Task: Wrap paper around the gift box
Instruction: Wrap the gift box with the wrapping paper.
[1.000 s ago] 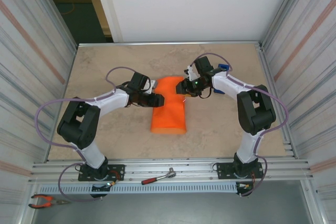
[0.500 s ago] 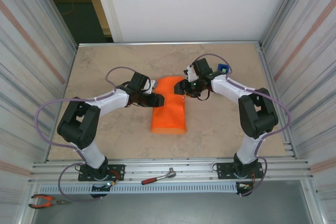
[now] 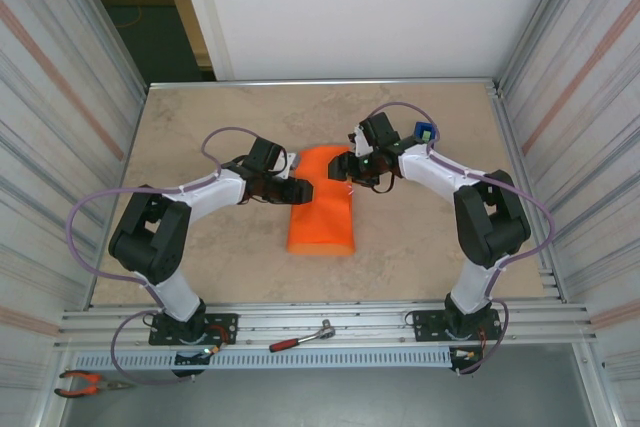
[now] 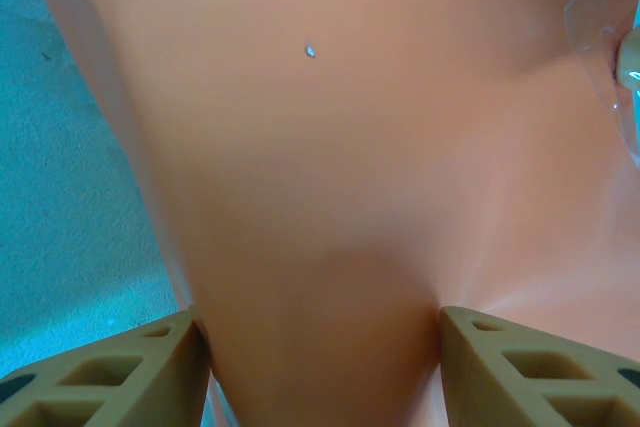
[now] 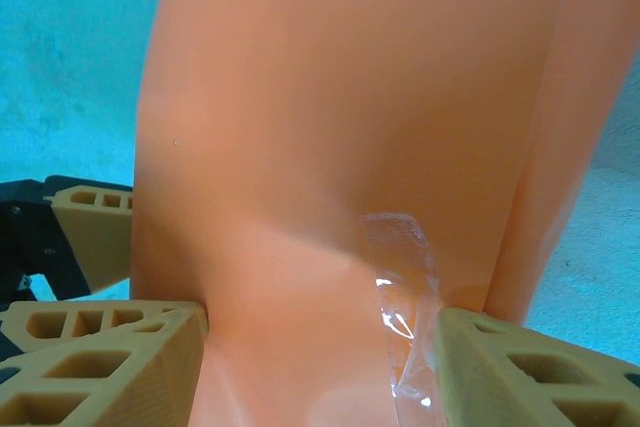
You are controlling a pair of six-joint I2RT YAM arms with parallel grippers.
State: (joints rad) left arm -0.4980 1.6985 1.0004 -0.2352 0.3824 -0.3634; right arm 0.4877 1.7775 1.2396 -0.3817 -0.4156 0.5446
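Note:
The orange paper lies as a long parcel mid-table; the gift box is hidden inside it. My left gripper holds the parcel's left side: in the left wrist view its fingers press both flanks of the paper. My right gripper is at the parcel's far right corner. In the right wrist view it stands open around the paper. A clear tape strip lies on the paper by its right finger.
A blue tape dispenser sits behind the right arm. A ratchet and red pliers lie on the near rail. Metal walls close in both sides. A finger of the left gripper shows past the parcel.
The right gripper's jaws have widened around the parcel's end and its arm has shifted slightly, uncovering more of the blue dispenser. The left arm and the parcel have not moved.

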